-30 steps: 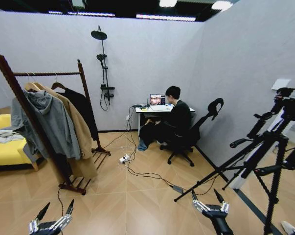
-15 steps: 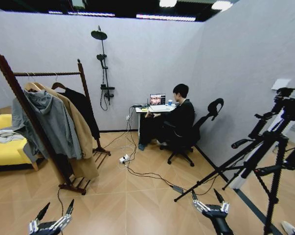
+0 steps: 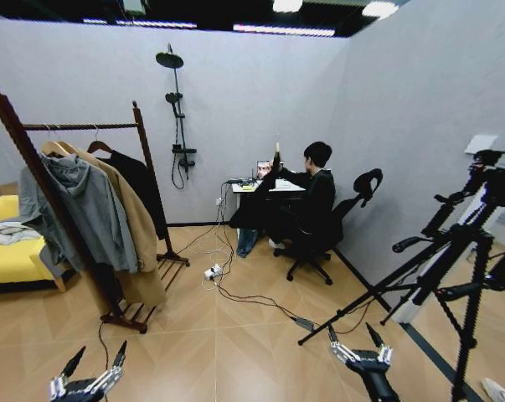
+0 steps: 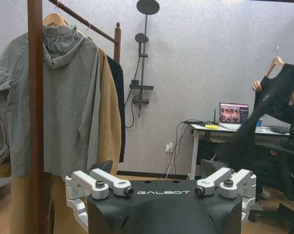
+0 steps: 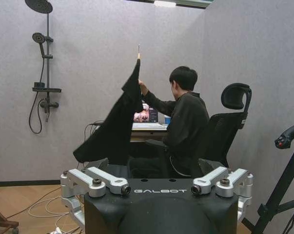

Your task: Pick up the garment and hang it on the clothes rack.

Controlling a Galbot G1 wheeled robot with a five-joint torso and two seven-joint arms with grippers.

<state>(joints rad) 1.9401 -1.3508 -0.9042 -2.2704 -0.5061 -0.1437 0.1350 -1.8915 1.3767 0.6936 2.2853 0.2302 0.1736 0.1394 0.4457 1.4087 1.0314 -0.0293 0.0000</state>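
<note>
Left claw [image 3: 91,374]: low at the near edge of the head view, over bare floor; two slim dark-tipped fingers on silver knuckles stand apart, nothing between them.
Right claw [image 3: 357,337]: low on the right of the head view, same build; fingers spread apart and empty.
Garment [image 5: 116,127]: black, soft cloth, held up by a seated person's hand [image 5: 142,87] at the far desk; it hangs in a limp, slanting drape from a light wooden hanger [image 4: 276,62] with a thin metal hook. Well apart from both claws and from the rack.
Rack [image 3: 34,176]: dark-brown wood on the left of the room; slanted end posts with knob tops, one round horizontal rod, slatted shelf at the foot.
On the rack: grey hoodie [image 3: 83,208] nearest, matt cloth with a slack hood; tan coat [image 3: 133,228] behind it, long and smooth; black jacket [image 3: 143,191] at the far end. All hang on hangers from the rod.
Desk [image 3: 256,189]: small, white, against the back wall, with an open laptop [image 4: 233,113] on it.
Chair [image 3: 340,219]: black office chair with curved headrest, person seated in it.
Floor [image 3: 235,343]: light wood-pattern panels, smooth; black cables trail across it.
Shower stand [image 3: 177,109]: thin black pole with round head on the grey textured wall.
Tripod [image 3: 453,260]: black, tubular legs, at the right.
Sofa [image 3: 7,251]: yellow, cushioned, behind the rack at far left.
</note>
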